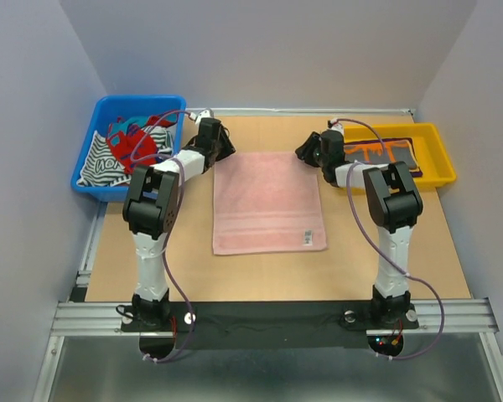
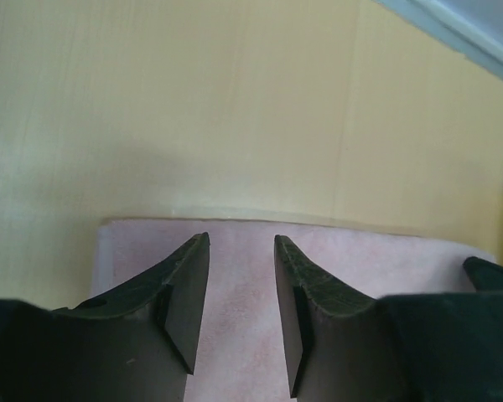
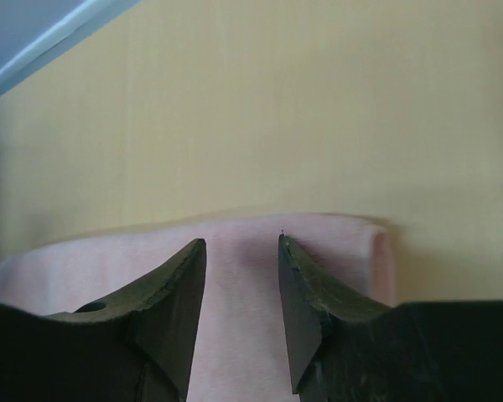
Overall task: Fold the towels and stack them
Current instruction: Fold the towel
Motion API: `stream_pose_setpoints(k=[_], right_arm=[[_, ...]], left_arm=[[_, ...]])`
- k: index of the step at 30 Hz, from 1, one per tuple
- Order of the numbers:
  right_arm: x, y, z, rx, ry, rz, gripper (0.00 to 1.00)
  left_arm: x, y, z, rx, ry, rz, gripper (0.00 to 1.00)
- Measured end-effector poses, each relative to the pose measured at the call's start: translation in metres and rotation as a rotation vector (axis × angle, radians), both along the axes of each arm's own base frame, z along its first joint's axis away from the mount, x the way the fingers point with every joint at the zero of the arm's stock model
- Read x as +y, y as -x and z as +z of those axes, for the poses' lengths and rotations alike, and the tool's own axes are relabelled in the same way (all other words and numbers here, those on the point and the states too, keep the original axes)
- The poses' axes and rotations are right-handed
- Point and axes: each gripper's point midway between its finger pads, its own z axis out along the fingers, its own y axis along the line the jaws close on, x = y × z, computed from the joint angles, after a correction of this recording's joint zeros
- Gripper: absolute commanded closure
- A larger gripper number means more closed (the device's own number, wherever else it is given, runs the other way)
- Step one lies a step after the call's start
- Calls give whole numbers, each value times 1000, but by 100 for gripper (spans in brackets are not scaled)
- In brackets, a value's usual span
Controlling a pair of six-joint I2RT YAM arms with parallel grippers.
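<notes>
Worktop: a tan, wood-coloured board with a metal rail along its near edge.
Room: plain pale grey-lilac walls close in the far side and both flanks.
Pink towel: spread flat mid-worktop, between the two arms.
Grey-and-orange towel: lying in the yellow tray at the far right.
Blue bin: far left, holding striped, red and teal cloths.
Writing: a small tag sits by the pink towel's near right corner, too small to read. The lettering on the cloths is illegible.
Left claw: fingers part-way apart, gripping nothing, over the pink towel's far edge near its left corner.
Right claw: likewise parted and empty, at the far right corner.
</notes>
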Motion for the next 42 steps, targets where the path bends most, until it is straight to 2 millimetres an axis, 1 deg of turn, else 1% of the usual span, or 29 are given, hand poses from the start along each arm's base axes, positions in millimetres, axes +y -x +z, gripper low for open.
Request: stream_pose_setpoints(k=[1, 2, 3, 5, 6, 8, 11, 14, 17, 18, 20, 21, 23, 24, 25, 26, 27, 29, 30, 31, 32, 33, 34, 35, 38, 39, 40, 42], right_arm=[[-6, -2, -7, 11, -1, -14, 55], [-14, -4, -14, 24, -2, -30, 55], [-22, -6, -21, 36, -4, -45, 55], [-31, -10, -24, 32, -22, -66, 55], [-34, -12, -23, 27, -27, -74, 55], [-39, -14, -22, 17, -31, -87, 55], [-41, -13, -24, 15, -26, -88, 55], [-41, -13, -23, 4, 0, -66, 55], [-37, -9, -19, 4, 33, -14, 55], [-36, -7, -16, 6, 49, 7, 55], [-34, -2, -8, 6, 81, 47, 55], [-32, 1, 2, -2, 100, 69, 55], [-29, 7, 18, -14, 126, 103, 55], [-27, 13, 36, -31, 144, 125, 55], [-25, 16, 45, -41, 151, 136, 55], [-22, 23, 59, -57, 164, 158, 55], [-19, 29, 68, -66, 174, 174, 55], [-11, 48, 85, -69, 200, 219, 55], [-5, 61, 90, -64, 219, 246, 55], [-1, 68, 90, -55, 226, 263, 55], [5, 82, 86, -34, 246, 295, 55], [9, 94, 78, -2, 262, 321, 55], [10, 106, 68, 34, 281, 344, 55], [12, 116, 58, 67, 296, 365, 55], [16, 161, 15, 222, 356, 448, 54], [15, 170, 6, 254, 368, 463, 54], [13, 181, -4, 288, 380, 474, 54], [7, 205, -21, 359, 403, 495, 54]], left_arm=[[1, 0, -9, 14, -7, 3, 53], [4, 0, -24, 42, -18, 8, 54], [5, 1, -34, 62, -24, 9, 54], [9, 3, -53, 98, -36, 19, 55], [11, 0, -56, 93, -32, 28, 55], [14, -1, -56, 91, -30, 38, 55], [20, -3, -56, 87, -21, 55, 53], [28, -5, -54, 79, -34, 72, 47], [37, -5, -46, 70, -75, 76, 36], [39, -4, -43, 65, -87, 76, 35], [43, -3, -24, 37, -124, 74, 30], [43, -2, -17, 26, -138, 73, 30], [39, 4, 19, -32, -175, 73, 30], [36, 8, 36, -60, -188, 75, 30], [27, 14, 56, -95, -191, 67, 32], [20, 24, 73, -122, -203, 67, 34], [14, 32, 85, -137, -207, 59, 34], [-4, 57, 109, -169, -216, 33, 34], [-14, 70, 113, -171, -223, 11, 34], [-23, 83, 112, -163, -231, -15, 34], [-30, 94, 106, -145, -244, -38, 34], [-35, 106, 94, -112, -267, -63, 34], [-38, 119, 76, -70, -292, -88, 33], [-39, 129, 61, -34, -313, -106, 33], [-31, 172, 1, 129, -404, -167, 30], [-29, 181, -8, 159, -419, -179, 30], [-27, 195, -21, 201, -435, -195, 29], [-27, 212, -37, 250, -443, -218, 29]])
